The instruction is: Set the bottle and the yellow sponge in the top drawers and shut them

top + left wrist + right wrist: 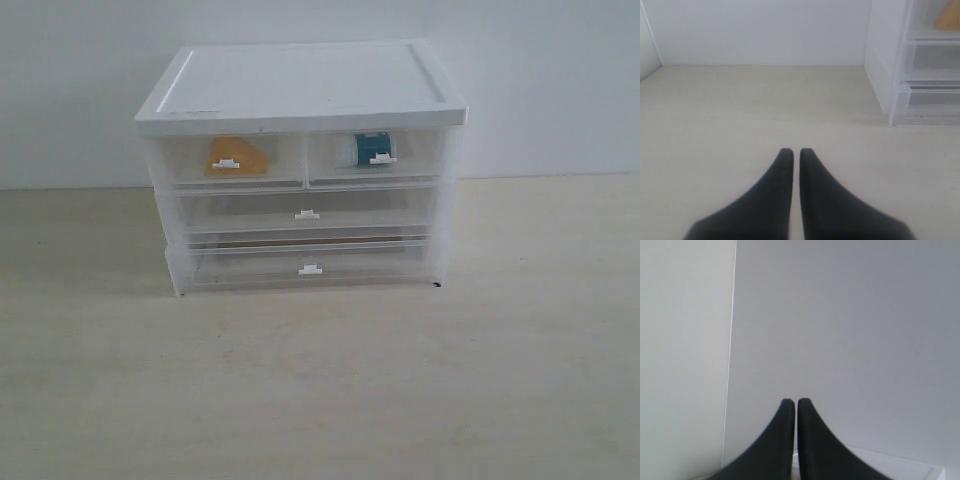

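The yellow sponge [237, 156] lies inside the left top drawer [229, 160], seen through its translucent front. Inside the right top drawer [380, 156] sits the bottle [374, 148], its teal label showing. Both top drawers are pushed in flush with the cabinet [300, 90]. Neither gripper appears in the exterior view. My left gripper [792, 153] is shut over bare table, with the cabinet's lower corner [892, 90] and a bit of the sponge [949, 17] off to one side. My right gripper [791, 403] is shut, facing a plain wall.
Two full-width translucent drawers [308, 214] [310, 266] sit pushed in below the top pair. The cabinet stands on a pale wooden table [320, 390] against a white wall [560, 80].
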{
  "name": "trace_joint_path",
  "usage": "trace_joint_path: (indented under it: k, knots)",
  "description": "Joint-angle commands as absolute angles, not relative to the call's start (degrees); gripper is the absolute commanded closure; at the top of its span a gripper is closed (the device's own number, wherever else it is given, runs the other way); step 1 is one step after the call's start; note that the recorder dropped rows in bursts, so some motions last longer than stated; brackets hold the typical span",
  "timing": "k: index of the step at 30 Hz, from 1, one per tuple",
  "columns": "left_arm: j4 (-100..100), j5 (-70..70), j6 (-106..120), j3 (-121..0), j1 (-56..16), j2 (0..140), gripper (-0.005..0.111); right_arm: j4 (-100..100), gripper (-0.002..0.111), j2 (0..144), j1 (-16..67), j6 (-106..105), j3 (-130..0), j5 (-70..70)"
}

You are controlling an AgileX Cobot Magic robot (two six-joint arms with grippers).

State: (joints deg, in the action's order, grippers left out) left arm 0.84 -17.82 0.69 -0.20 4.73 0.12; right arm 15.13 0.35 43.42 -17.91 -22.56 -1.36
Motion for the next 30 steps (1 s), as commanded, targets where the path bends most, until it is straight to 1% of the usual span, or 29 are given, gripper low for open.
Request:
trace_joint_path:
  k: [1, 17, 20, 22, 24, 26, 30]
  knots:
    - [0.91, -17.64, 0.0, 0.0, 4.38, 0.0, 0.103, 14.84, 0.108, 0.07, 43.36, -18.1, -22.29, -1.49]
    - [0.91, -17.64, 0.0, 0.0, 4.38, 0.0, 0.103, 14.84, 0.108, 0.07, 43.36, -18.09, -22.1, -1.49]
    - [0.91, -17.64, 0.0, 0.0, 4.38, 0.0, 0.103, 13.74, 0.108, 0.0, 41.8, -19.83, -20.86, -1.8]
    - [0.91, -17.64, 0.0, 0.0, 4.38, 0.0, 0.103, 13.19, 0.108, 0.0, 37.33, -20.28, -19.54, -2.4]
    - [0.91, -17.64, 0.0, 0.0, 4.38, 0.0, 0.103, 13.19, 0.108, 0.0, 31.1, -17.36, -18.63, -2.54]
    - [0.91, -17.64, 0.0, 0.0, 4.38, 0.0, 0.103, 13.19, 0.108, 0.0, 23.27, -14.02, -17.21, -3.15]
    - [0.91, -17.64, 0.0, 0.0, 4.38, 0.0, 0.103, 11.86, 0.108, 0.0, 10.15, -9.99, -14.55, -3.19]
